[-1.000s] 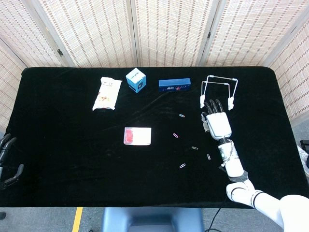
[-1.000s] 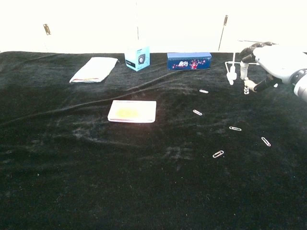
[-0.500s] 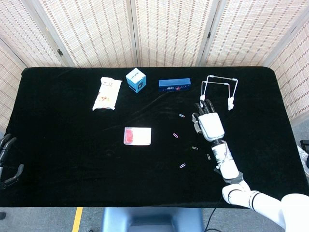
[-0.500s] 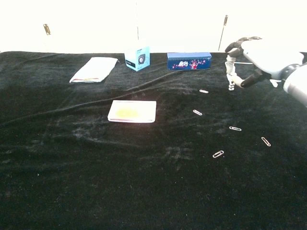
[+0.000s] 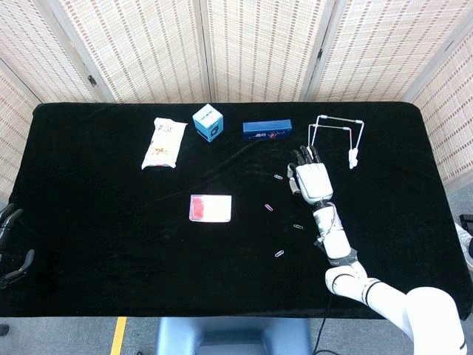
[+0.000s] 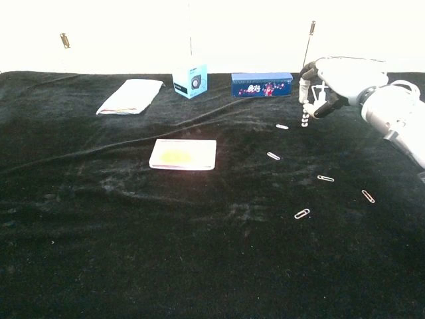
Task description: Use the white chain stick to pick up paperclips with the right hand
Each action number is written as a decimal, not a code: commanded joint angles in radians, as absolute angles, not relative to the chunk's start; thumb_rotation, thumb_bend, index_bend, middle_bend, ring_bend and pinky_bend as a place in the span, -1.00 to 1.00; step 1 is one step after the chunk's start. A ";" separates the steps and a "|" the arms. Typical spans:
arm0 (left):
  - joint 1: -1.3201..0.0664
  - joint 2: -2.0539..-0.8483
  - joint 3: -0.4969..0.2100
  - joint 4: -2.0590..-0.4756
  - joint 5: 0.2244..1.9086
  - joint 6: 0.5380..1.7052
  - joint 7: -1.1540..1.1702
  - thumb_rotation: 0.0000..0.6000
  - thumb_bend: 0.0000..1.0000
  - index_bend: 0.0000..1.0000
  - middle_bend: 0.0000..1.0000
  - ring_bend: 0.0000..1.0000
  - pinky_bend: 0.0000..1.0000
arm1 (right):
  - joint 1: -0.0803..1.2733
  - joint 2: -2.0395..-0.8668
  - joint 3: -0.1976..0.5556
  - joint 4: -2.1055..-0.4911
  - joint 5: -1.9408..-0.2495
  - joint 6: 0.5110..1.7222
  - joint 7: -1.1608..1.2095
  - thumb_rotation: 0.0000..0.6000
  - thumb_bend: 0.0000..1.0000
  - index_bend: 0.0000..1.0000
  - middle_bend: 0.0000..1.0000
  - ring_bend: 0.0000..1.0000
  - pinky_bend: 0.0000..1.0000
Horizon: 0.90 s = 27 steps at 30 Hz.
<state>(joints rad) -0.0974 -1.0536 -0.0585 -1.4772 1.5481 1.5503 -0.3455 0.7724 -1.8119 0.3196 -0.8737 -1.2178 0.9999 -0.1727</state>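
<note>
Right hand (image 6: 332, 83): raised above the counter (image 5: 96, 214), just in front of the blue box (image 6: 261, 84); fingers closed around one end of the white chain stick (image 6: 305, 113), whose beaded tip hangs down toward the cloth, close to the nearest paperclip (image 6: 282, 126) but apart from it. In the head view, a white frame standing behind and to the right of the hand, near the counter's far edge.

Paperclips: scattered loose on the black cloth in front of the right hand, e.g. (image 6: 273, 156), (image 6: 325, 178), (image 6: 368, 196), (image 6: 302, 214).

Left hand (image 5: 11, 248): at the counter's near left edge, only partly in view, fingers apart, holding nothing.

Other items: cyan cube box (image 5: 208, 121), white packet (image 5: 163, 143), flat card (image 5: 211, 208) with a red patch, mid-counter.
</note>
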 commanded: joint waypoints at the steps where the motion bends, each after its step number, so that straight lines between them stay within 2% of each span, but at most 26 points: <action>1: -0.097 -1.050 -0.061 -1.471 1.540 1.547 -0.360 1.00 0.00 -1.00 -1.00 -1.00 -0.99 | 0.803 -1.847 0.330 -0.816 -1.210 0.972 -0.145 1.00 -0.05 0.81 -0.62 -0.87 -1.00; 21: -0.088 -1.033 -0.079 -1.445 1.506 1.546 -0.434 1.00 0.00 -1.00 -1.00 -1.00 -0.99 | 0.926 -1.975 0.347 -0.561 -1.218 0.886 -0.006 1.00 -0.05 0.81 -0.62 -0.87 -1.00; 27: -0.082 -1.033 -0.081 -1.445 1.504 1.553 -0.435 1.00 0.00 -1.00 -1.00 -1.00 -0.99 | 0.923 -1.976 0.334 -0.564 -1.244 0.928 0.032 1.00 -0.05 0.81 -0.61 -0.88 -1.00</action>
<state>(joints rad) -0.0824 -1.0329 -0.0810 -1.4454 1.5034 1.5527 -0.4347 0.9297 -1.9797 0.3400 -0.5534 -1.2348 0.9121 0.0214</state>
